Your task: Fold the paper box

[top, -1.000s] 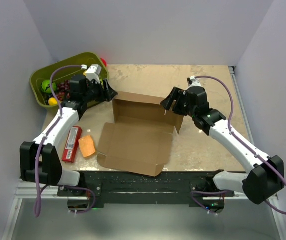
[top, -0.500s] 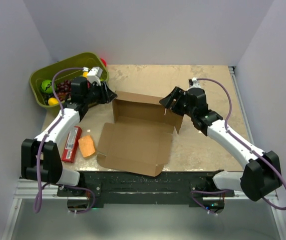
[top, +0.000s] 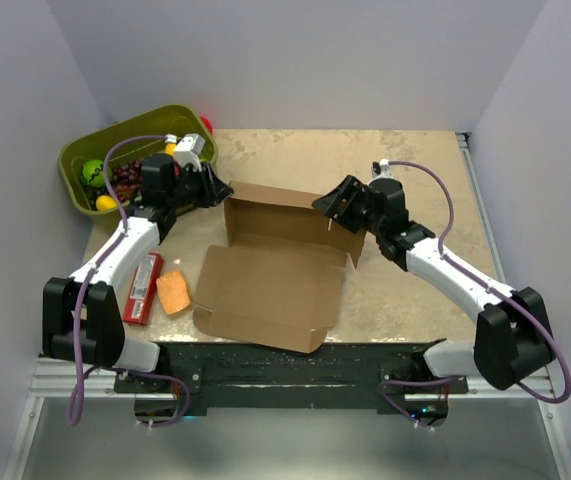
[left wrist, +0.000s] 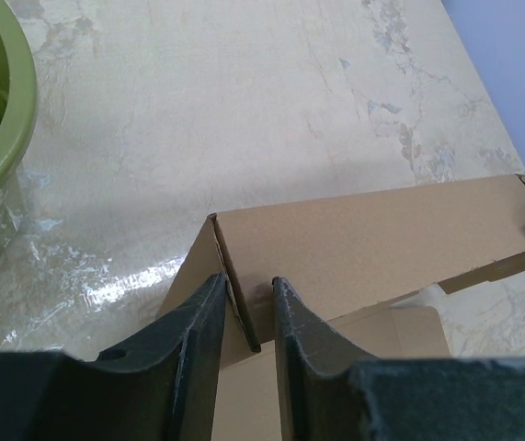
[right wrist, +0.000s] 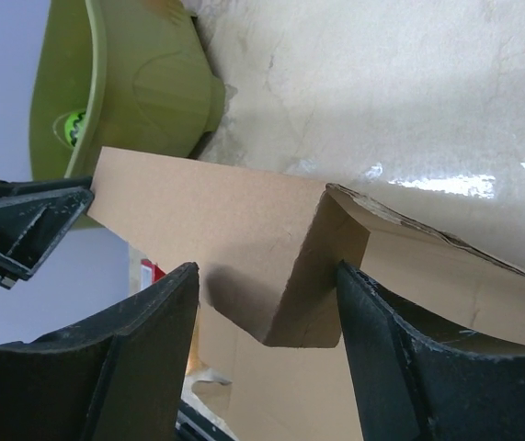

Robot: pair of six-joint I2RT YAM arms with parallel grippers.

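Beige stone-look tabletop (top: 415,160). Cardboard box (top: 275,280) sits mid-tabletop between the arms: back wall up, side flaps partly raised, front panel flat toward the bases. Green bin (top: 80,160) at the far-left corner holds fruit, well apart from the box. Left fingers (left wrist: 198,340) straddle the box's back-left corner wall with a narrow gap; can't tell if they clamp it. Right fingers (right wrist: 152,331) are spread wide around the back-right corner flap, with clear gaps both sides and no grip. Red packet (top: 143,288) lies left of the box, orange block (top: 174,293) just beside it.
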